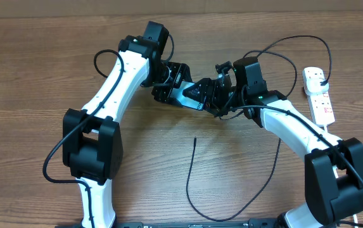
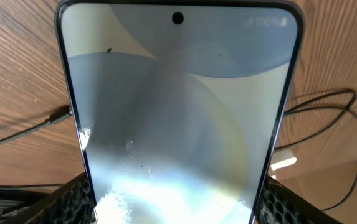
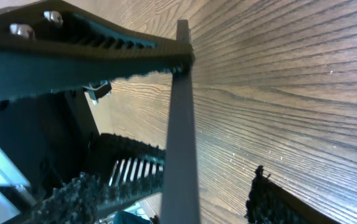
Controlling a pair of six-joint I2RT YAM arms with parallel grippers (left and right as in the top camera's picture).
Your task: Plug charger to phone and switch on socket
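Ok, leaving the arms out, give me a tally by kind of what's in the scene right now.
phone: 1
black charging cable: 1
power strip: 1
Total: 3

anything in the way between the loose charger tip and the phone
Nothing visible: bare table between the charger tip and the phone. The left gripper holds the phone and the right gripper is close beside it, so the jaws may cover where it plugs in.

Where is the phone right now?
The phone is in the middle of the overhead view, toward the top. The left fingers hold it, and the right arm is close on its other side.
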